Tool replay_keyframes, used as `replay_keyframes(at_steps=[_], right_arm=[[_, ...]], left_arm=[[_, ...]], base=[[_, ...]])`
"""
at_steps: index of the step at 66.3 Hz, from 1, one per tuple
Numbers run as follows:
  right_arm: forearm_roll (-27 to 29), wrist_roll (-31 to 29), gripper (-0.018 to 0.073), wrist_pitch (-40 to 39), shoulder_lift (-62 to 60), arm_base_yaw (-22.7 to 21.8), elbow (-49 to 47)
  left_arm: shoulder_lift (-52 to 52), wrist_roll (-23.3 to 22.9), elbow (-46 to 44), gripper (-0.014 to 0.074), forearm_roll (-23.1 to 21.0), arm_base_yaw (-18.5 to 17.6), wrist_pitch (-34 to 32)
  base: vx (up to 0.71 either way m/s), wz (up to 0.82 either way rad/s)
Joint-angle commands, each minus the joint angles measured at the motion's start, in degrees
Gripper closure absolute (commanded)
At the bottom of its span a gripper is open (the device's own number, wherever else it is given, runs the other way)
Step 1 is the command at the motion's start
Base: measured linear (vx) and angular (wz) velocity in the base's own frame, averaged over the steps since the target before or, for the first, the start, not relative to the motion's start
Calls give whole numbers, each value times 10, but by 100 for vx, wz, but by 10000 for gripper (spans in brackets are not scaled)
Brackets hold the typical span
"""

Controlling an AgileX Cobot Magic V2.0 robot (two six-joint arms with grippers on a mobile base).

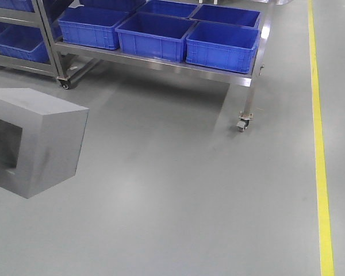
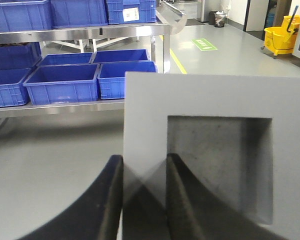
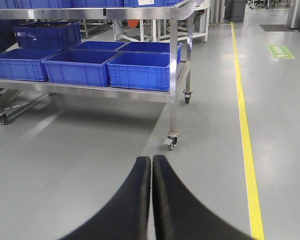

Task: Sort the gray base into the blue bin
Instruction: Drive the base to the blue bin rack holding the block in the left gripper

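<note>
Black left gripper [image 2: 144,167] is clamped across one wall of the matte gray cube-like base [image 2: 200,95], the recess likely used for purchase. Right gripper [image 3: 151,161] is closed, empty; the bright-blue plastic bin [image 1: 155,35] is shelved well apart.

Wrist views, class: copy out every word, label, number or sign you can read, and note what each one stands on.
No text is legible.
White sticker on a bright-blue plastic crate, upper steel shelf: print too small to read.
Green rectangular floor sign, left wrist view: white characters, blurred.
Green floor sign, right wrist view: white characters, also blurred.
Matte gray cube-like base: no marking visible.
</note>
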State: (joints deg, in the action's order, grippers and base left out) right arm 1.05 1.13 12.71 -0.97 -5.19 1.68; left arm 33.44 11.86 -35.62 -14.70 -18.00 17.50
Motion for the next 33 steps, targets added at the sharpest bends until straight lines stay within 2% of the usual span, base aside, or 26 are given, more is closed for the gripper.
replay_keyframes(at_steps=[1, 33], right_arm=[[-4, -4, 564, -42, -1, 0, 0], [-4, -4, 564, -43, -1, 0, 0]], left_arm=[[-1, -8, -16, 603, -9, -3, -60], [-1, -8, -16, 603, -9, -3, -60]], base=[[19, 4], [21, -3]])
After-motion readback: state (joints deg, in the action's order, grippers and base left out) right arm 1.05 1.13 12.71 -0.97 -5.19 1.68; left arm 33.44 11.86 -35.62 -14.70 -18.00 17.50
